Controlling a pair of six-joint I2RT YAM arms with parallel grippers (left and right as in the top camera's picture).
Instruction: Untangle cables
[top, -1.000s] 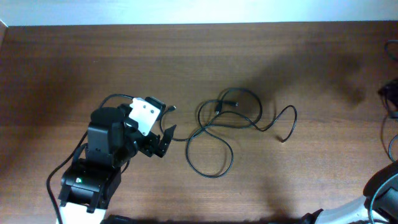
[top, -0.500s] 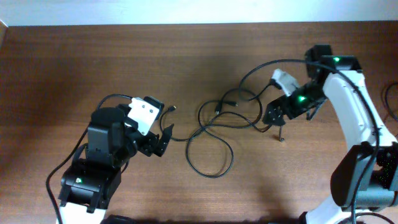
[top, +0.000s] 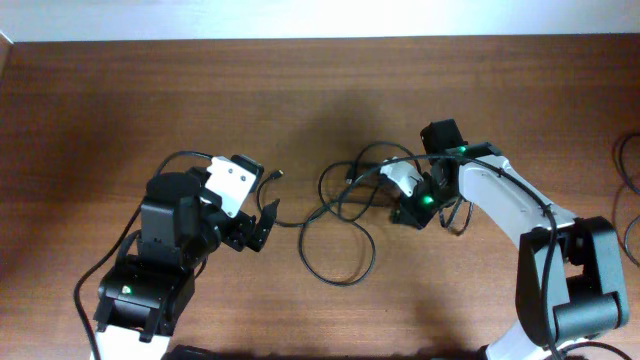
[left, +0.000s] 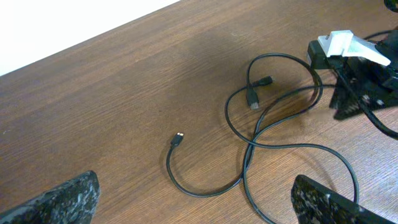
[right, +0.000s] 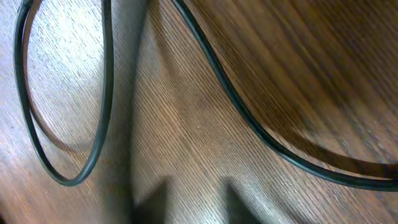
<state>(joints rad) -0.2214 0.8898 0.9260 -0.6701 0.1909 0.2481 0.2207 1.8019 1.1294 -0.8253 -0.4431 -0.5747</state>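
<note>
Lying in loose, crossing loops at the middle of the wooden table (top: 120, 100), the cables (top: 328, 208) are thin black cords that overlap where their strands meet. From that crossing the widest loop (top: 340, 282) sags toward 6 o'clock in the overhead view. A smaller one curls up toward 12 o'clock, and two small plugs (left: 253, 102) sit close together inside its curl. One strand runs out toward 9 o'clock and ends in a third plug (left: 180, 135), which lies free on the wood. Another strand trails toward 3 o'clock and passes under the right arm.

The left gripper (top: 264, 227) sits at 9 o'clock from the tangle, near the free plug but apart from it. Its fingers (left: 68, 199) are spread wide at the bottom corners of its wrist view and hold nothing.

The right gripper (top: 408, 208) is down low at 3 o'clock, right at the edge of the small upper loop. Its wrist view is close to the wood and shows two cable strands curving across the grain. Two dark blurred shapes at the bottom edge stand apart with bare wood between them, and the jaws are closing with no cord yet between them. Whether a fingertip touches a strand cannot be told
</note>
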